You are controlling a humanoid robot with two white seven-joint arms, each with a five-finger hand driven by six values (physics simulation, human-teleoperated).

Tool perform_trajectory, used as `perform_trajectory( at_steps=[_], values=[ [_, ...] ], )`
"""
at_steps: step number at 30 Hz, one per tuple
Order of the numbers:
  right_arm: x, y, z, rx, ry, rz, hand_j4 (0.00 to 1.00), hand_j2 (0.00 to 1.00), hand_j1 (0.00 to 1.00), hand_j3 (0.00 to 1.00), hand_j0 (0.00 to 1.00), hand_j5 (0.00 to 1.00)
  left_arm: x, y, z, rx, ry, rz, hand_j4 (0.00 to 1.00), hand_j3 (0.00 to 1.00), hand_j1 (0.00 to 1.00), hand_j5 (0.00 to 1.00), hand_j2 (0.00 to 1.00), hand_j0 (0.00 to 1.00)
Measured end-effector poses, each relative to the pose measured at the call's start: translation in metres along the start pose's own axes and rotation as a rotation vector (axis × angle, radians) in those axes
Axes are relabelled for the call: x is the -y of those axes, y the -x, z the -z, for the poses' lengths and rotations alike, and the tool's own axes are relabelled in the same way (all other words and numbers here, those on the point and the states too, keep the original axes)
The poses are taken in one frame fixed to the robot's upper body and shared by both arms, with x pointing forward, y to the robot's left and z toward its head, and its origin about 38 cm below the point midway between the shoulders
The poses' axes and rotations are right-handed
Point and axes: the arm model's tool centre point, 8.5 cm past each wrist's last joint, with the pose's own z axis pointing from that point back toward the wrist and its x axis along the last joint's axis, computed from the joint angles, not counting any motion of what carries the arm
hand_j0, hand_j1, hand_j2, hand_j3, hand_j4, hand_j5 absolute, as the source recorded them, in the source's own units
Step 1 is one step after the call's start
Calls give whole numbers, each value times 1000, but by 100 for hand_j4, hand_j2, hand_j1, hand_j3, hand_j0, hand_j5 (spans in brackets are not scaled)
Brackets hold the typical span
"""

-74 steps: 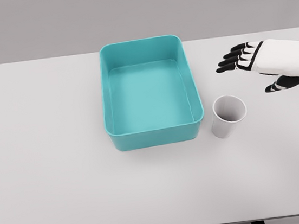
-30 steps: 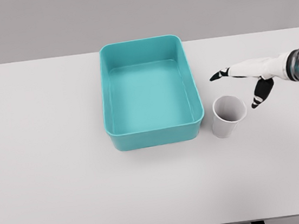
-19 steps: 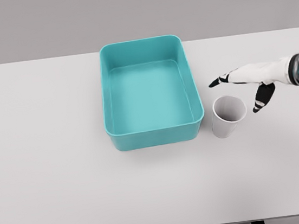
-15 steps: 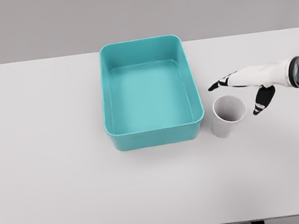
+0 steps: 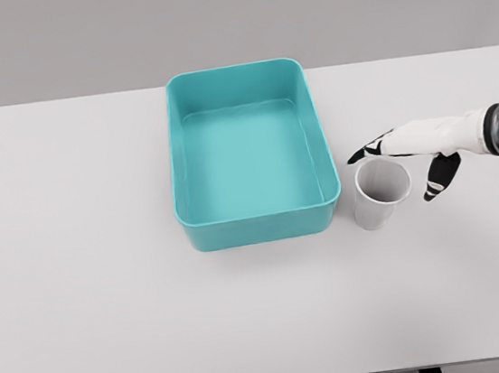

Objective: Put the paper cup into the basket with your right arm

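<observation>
**Right hand open around the cup, no grip yet**

You are looking down on a pale grey counter (image 5: pixel 107 286) from the head camera. The paper cup (image 5: pixel 380 192) stands upright on it, mouth up, just beside the near right corner of the teal basket (image 5: pixel 176 159); a thin strip of counter shows between cup and basket wall, so they are close but apart. The basket holds nothing.

Your right hand (image 5: pixel 413 144) reaches in from the right edge, level with the cup's rim. Its fingers (image 5: pixel 368 149) stretch leftward just behind the rim's far side, and the thumb (image 5: pixel 440 177) hangs down off the cup's right side. The hand is spread, with the cup sitting between fingers and thumb. The thumb is clear of the cup wall; whether the fingers touch the rim, you cannot tell from this angle. Nothing is gripped.

The cup is outside the basket, resting on the counter.
</observation>
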Motion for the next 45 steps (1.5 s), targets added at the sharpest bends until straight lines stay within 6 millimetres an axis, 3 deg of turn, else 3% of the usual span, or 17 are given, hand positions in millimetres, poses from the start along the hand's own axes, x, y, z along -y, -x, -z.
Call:
perform_trajectory(
  at_steps=[13,15,24,25,45],
  values=[
    [3,-1,1,2,6,0,99,99,99,99,99,99,0,0,0,0,0,0,100,100,100,100,100,100],
    [2,-2,1,2,5,1,88,88,88,88,88,88,0,-1,0,2,0,0,100,100,100,100,100,100],
    [2,-2,2,1,5,3,92,92,92,92,92,92,0,0,0,0,0,0,100,100,100,100,100,100],
    [3,-2,2,2,5,3,98,98,98,98,98,98,0,0,0,0,0,0,100,100,100,100,100,100],
    [3,-9,9,24,4,0,98,98,98,98,98,98,0,0,0,0,0,0,100,100,100,100,100,100]
  ],
)
